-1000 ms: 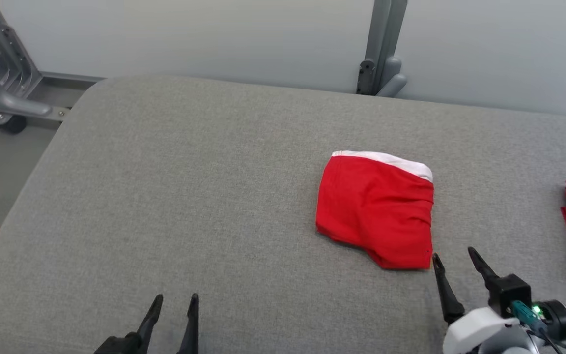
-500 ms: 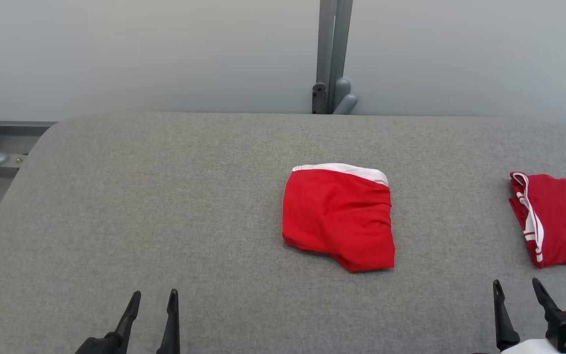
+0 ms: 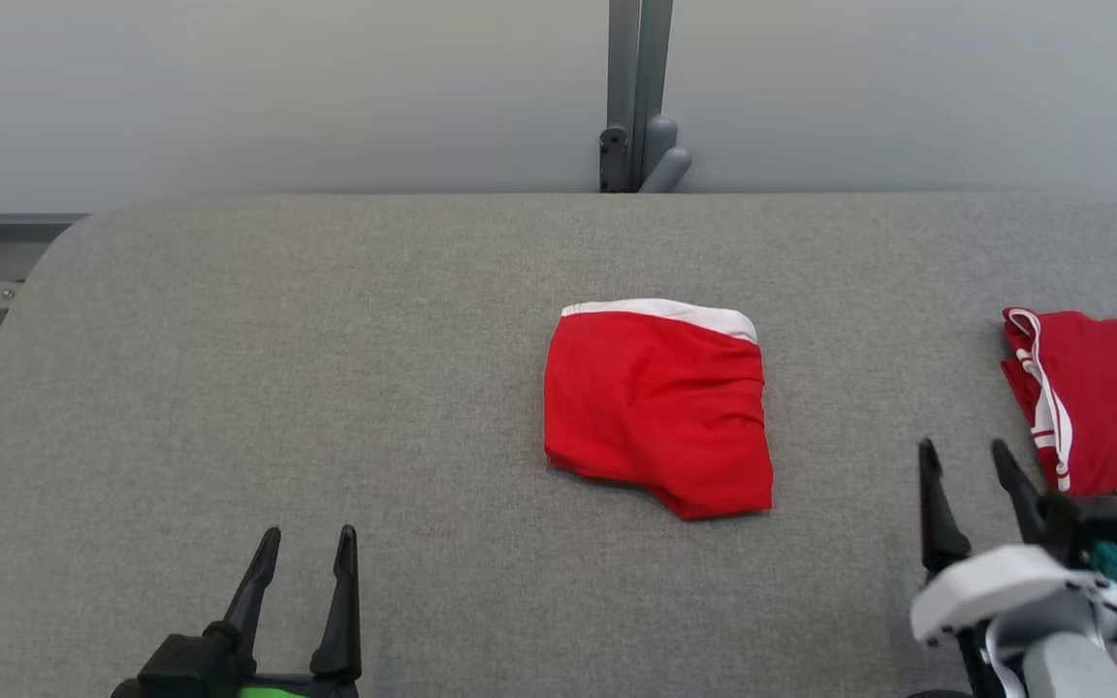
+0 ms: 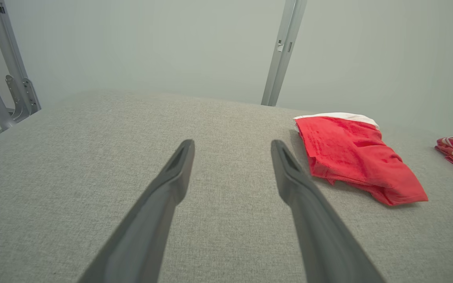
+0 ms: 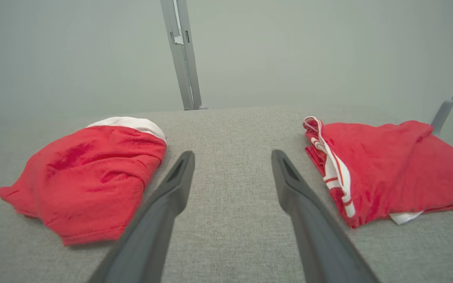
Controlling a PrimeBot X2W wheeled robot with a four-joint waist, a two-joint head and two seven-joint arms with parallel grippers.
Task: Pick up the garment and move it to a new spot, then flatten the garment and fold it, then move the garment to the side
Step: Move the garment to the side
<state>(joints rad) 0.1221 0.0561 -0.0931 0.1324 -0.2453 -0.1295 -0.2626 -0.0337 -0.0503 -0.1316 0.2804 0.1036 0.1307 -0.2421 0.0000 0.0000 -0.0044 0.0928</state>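
A folded red garment (image 3: 655,407) with a white band along its far edge lies flat on the middle of the grey padded table (image 3: 277,339). It also shows in the left wrist view (image 4: 352,153) and the right wrist view (image 5: 89,173). My left gripper (image 3: 309,531) is open at the near edge, well left of the garment, and holds nothing (image 4: 232,144). My right gripper (image 3: 963,446) is open and empty (image 5: 232,153). It hovers over bare table to the right of the garment, apart from it.
A second red garment (image 3: 1101,397) with white stripes lies folded at the table's right edge, just right of my right gripper (image 5: 391,165). A grey metal post (image 3: 631,97) stands behind the table against the pale wall. The table's left end is rounded.
The head camera has swung to the right, bringing the striped garment further into view. My right gripper has drawn away from the middle garment's near right corner toward the right.
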